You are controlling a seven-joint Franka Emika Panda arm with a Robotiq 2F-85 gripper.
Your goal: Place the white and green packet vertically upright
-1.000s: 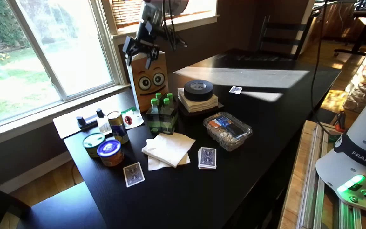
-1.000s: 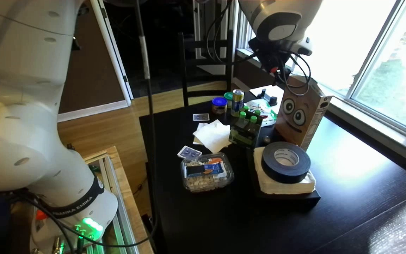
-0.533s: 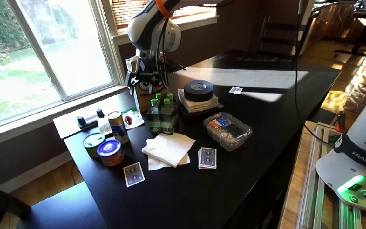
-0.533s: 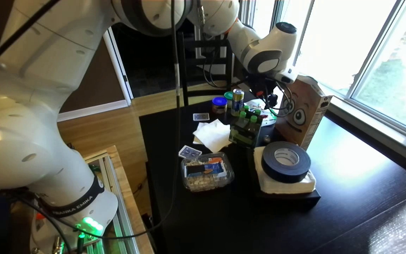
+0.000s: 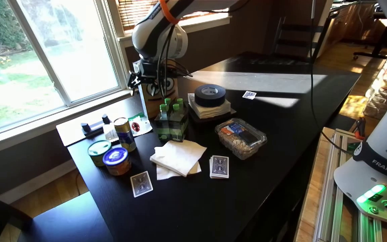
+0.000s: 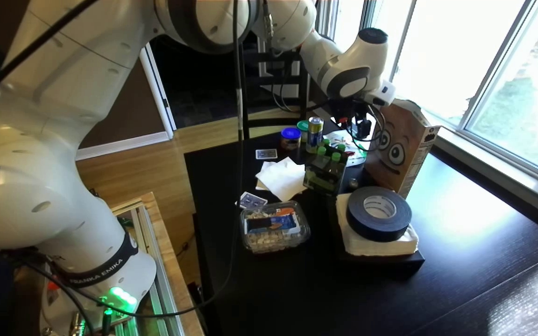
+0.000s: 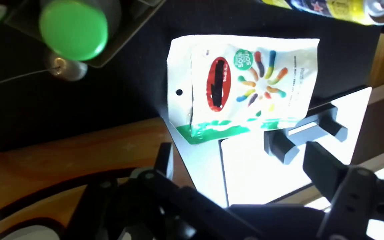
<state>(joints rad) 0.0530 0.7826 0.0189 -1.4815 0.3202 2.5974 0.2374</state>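
White and green packet (image 7: 245, 88): gummy-worm pouch, lying flat on the table (image 5: 197, 208), printed face up, clearest in the wrist view. Long axis is horizontal. Hang-hole end points toward the bottle carrier (image 5: 171, 129) and cartoon-face box (image 6: 402, 140); opposite end points at the table edge. Green strip runs along the long side facing the white board (image 7: 255, 176). One corner sits just beside the two-post fixture (image 7: 312, 134); can't tell if they touch. Drink can (image 5: 125, 135) hides part of the packet in an exterior view.

Table is black, sun glare on it in both exterior views, window (image 5: 76, 43) alongside, ladder-back chair (image 6: 276, 122) nearby, hardwood floor (image 6: 115, 168) below. Also on top: tape roll (image 5: 210, 99) on a napkin stack (image 5: 213, 111), loose white napkins (image 5: 180, 156), blue-lidded tub (image 5: 116, 161), teal-lidded tub (image 5: 98, 149), clear clamshell (image 5: 240, 137), playing cards (image 5: 219, 167).

Gripper (image 7: 240, 160): fingers (image 7: 323, 170) spread wide, gap bare, holding nothing; white board shows through between them. Hangs above the table, apart from the packet. It overlaps the cartoon-face box in an exterior view; contact there unclear.
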